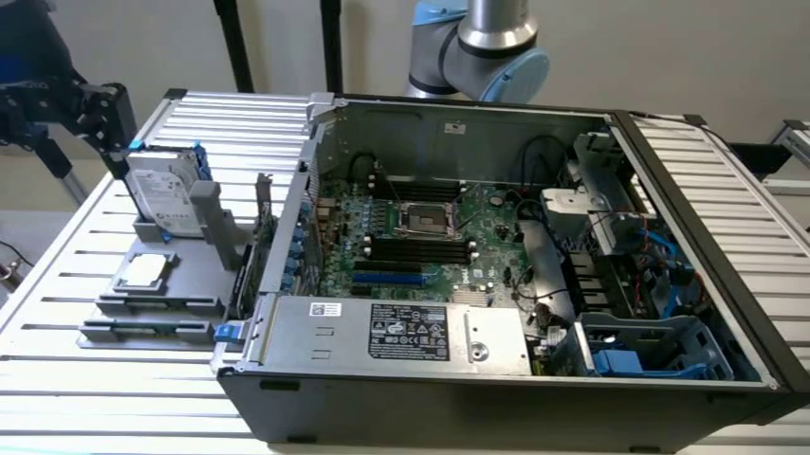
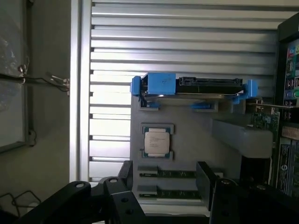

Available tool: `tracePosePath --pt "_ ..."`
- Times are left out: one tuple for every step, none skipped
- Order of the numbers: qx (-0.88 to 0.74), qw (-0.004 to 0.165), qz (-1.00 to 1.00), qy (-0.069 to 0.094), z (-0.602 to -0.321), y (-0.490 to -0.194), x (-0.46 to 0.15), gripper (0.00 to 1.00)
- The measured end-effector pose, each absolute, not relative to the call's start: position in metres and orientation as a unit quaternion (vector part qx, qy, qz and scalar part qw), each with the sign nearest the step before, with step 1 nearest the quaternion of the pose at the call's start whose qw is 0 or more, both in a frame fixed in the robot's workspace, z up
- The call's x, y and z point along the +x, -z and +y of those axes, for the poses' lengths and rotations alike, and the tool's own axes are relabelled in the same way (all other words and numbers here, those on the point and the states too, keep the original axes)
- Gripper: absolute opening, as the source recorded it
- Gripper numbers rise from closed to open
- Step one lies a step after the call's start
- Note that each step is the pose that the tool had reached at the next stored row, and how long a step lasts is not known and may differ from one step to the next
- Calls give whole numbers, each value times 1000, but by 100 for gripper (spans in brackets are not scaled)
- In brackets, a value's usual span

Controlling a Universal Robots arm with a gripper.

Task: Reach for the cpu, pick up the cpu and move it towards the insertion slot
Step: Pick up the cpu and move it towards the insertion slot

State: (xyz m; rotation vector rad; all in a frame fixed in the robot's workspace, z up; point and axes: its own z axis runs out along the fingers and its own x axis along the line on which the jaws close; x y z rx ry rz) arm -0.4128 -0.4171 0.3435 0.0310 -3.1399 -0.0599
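Note:
The cpu [image 1: 143, 270] [image 2: 157, 142], a small square chip with a silvery top, lies flat in a grey holder [image 1: 152, 301] on the slatted table, at the exterior view's left of the computer case. The insertion slot [image 1: 427, 223] is the silver-framed square socket on the motherboard inside the open case. My gripper [image 2: 164, 179] hangs above the holder, apart from the chip. It is open, its black fingers [image 2: 125, 175] spread wide with nothing between them. In the exterior view the gripper [image 1: 95, 112] is a dark shape at the far upper left.
A hard drive [image 1: 165, 194] [image 2: 191, 88] in a blue frame stands upright in the holder just beyond the chip. Memory sticks [image 2: 168, 174] lie in the holder's near slots. The case wall [image 1: 281, 237] rises between the holder and the motherboard. The arm [image 1: 487, 47] rises behind the case.

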Motion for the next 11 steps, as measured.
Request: tracePosePath --pt "10 0 -1000 19 -417 -342 -413 65" --pt "10 0 -1000 19 -417 -340 -412 65" --pt "10 0 -1000 19 -418 -338 -412 65" --pt "10 0 -1000 19 -418 -336 -412 65" --pt "10 0 -1000 19 -418 -334 -412 65" --pt "10 0 -1000 19 -418 -333 -411 65" --pt "10 0 -1000 19 -419 -331 -411 65" --pt "10 0 -1000 19 -419 -329 -411 65" --pt "10 0 -1000 19 -419 -327 -411 65" --pt "10 0 -1000 19 -420 -325 -411 65" --pt "10 0 -1000 19 -420 -323 -411 65"
